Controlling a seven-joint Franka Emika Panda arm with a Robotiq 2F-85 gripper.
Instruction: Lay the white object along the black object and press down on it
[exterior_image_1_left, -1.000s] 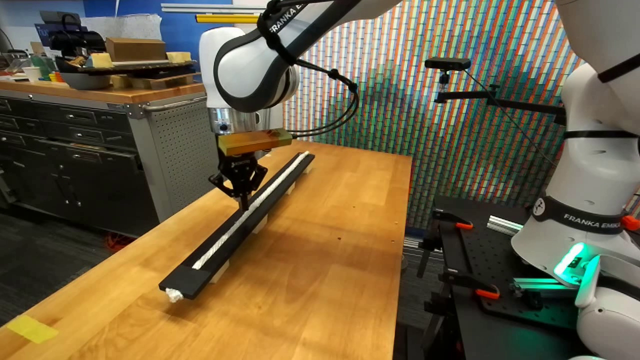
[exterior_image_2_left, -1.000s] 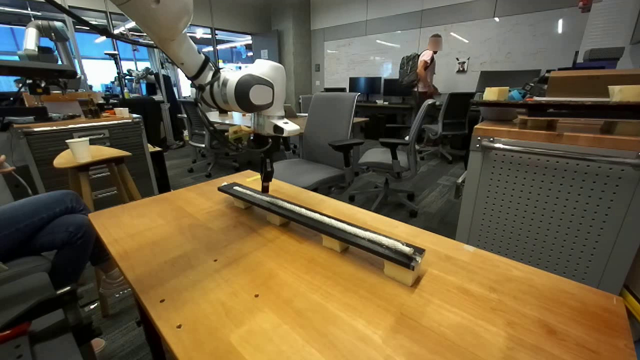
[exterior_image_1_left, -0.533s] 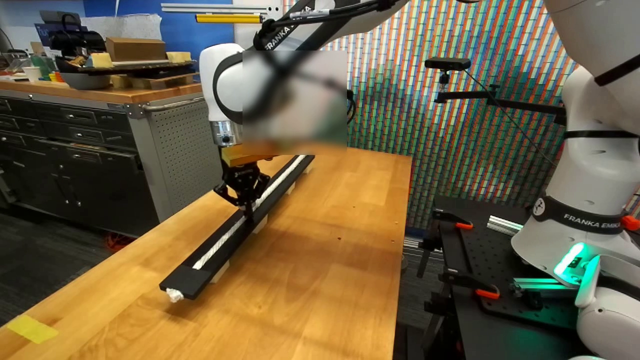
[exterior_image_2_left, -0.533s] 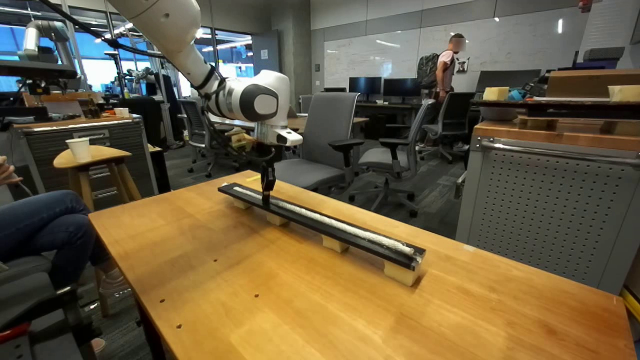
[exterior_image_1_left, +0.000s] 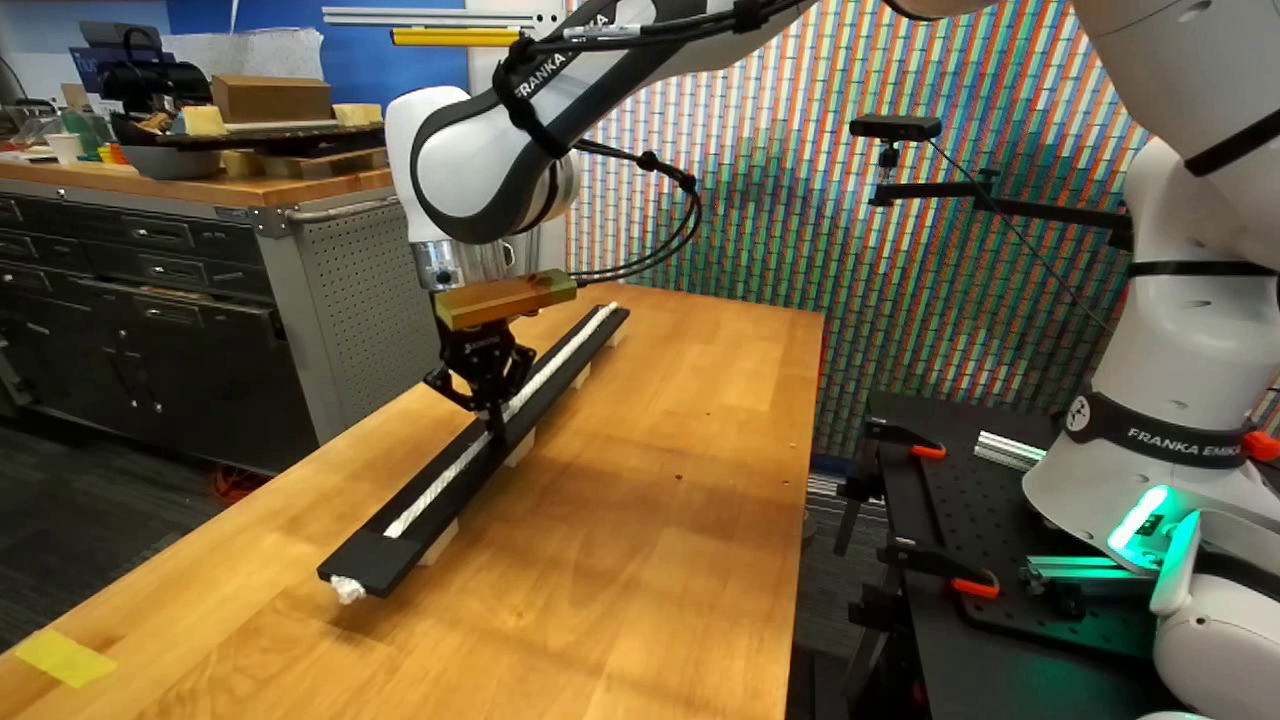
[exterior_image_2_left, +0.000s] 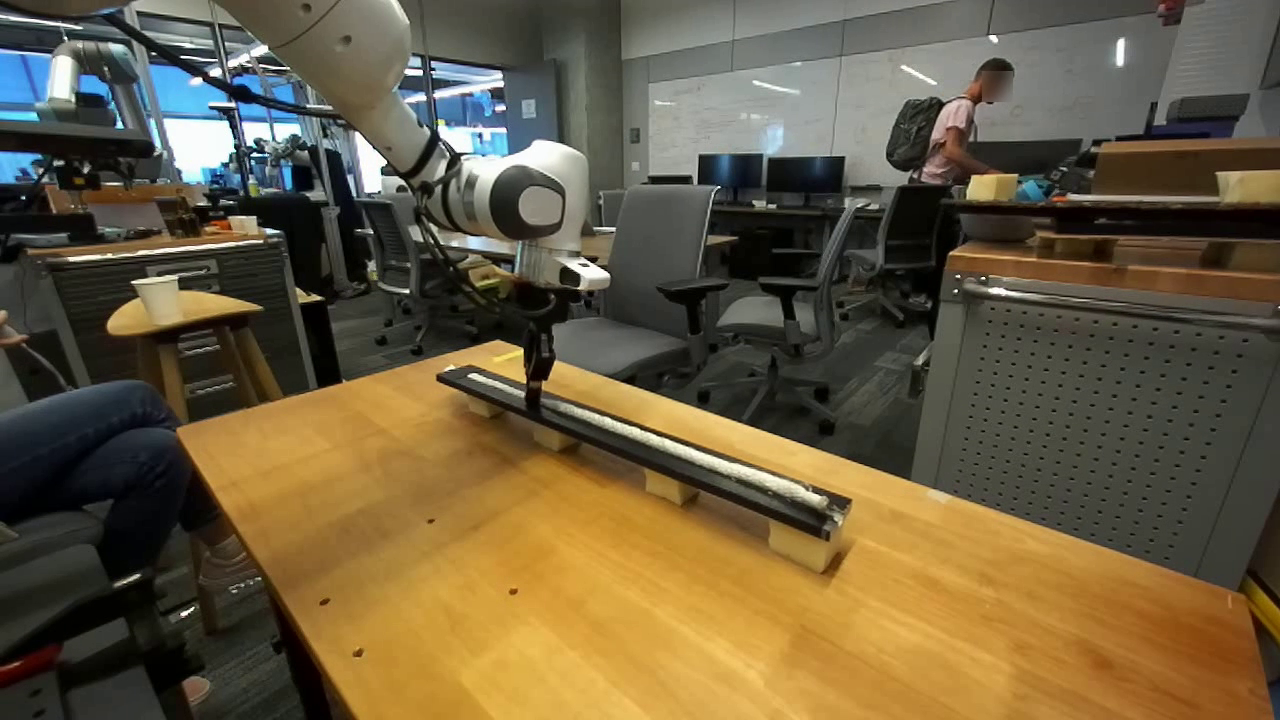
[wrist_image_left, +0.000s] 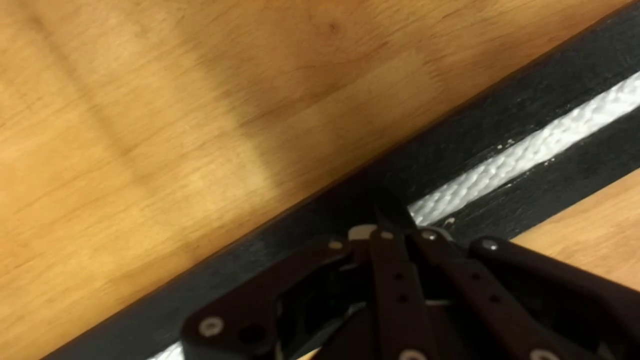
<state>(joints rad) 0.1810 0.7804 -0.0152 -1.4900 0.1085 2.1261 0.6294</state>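
Observation:
The black rail (exterior_image_1_left: 372, 562) lies raised above the table in both exterior views (exterior_image_2_left: 720, 486). The white cord (exterior_image_1_left: 440, 488) lies straight in the groove along its top, and its frayed end hangs out under the near end of the rail. The cord also shows in an exterior view (exterior_image_2_left: 670, 446) and in the wrist view (wrist_image_left: 530, 145), beside the rail's black top (wrist_image_left: 525, 95). My gripper (exterior_image_1_left: 497, 430) points down with its fingers together, tips at the top of the rail over the cord (exterior_image_2_left: 533, 402). In the wrist view the dark fingertips (wrist_image_left: 392, 207) hide the cord beneath; exact contact is hidden.
Several small pale blocks (exterior_image_2_left: 668, 487) hold the rail up off the wooden table (exterior_image_2_left: 640, 600). Yellow tape (exterior_image_1_left: 65, 657) marks a table corner. Grey chairs (exterior_image_2_left: 655, 260) and a metal cart (exterior_image_2_left: 1090, 420) stand beyond the table's edge. A person (exterior_image_2_left: 95, 450) sits close by.
My gripper has moved down onto the top of the rail during the first half second, and has stayed nearly there since, the arm tilting slightly. The cord and rail look unchanged.

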